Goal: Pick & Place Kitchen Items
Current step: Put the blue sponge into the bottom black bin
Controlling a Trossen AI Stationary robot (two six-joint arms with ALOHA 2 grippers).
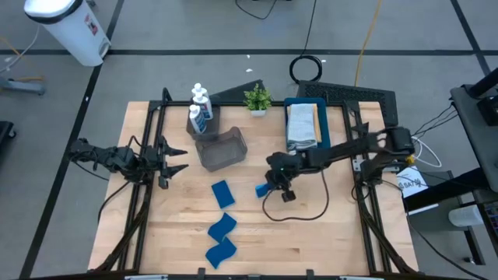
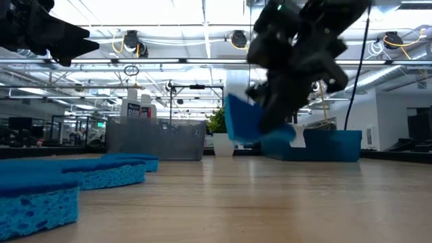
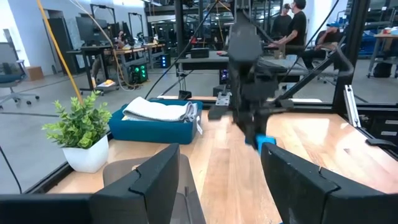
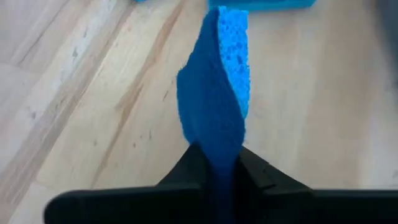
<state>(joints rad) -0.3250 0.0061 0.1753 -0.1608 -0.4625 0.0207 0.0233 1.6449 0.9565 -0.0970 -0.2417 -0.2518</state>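
Right gripper (image 1: 270, 187) pinches one wavy-edged blue sponge (image 1: 261, 190) aloft; three sponges (image 1: 223, 194) remain at six o'clock; left gripper (image 1: 173, 161) waits, fingers apparently spread.

Seen from above: wooden table (image 1: 327, 233) with right gripper (image 1: 272, 187) near its centre, closed on a small blue sponge (image 1: 261, 190). Three more blue sponges (image 1: 222, 194) in a line towards the front edge. Left gripper (image 1: 177, 160) at the left side, fingers spread apart. Clear bin (image 1: 221, 148) just beside white bottles (image 1: 199, 109). Potted plant (image 1: 257, 99) next to blue tray (image 1: 322, 124) with folded cloths (image 1: 303, 124).
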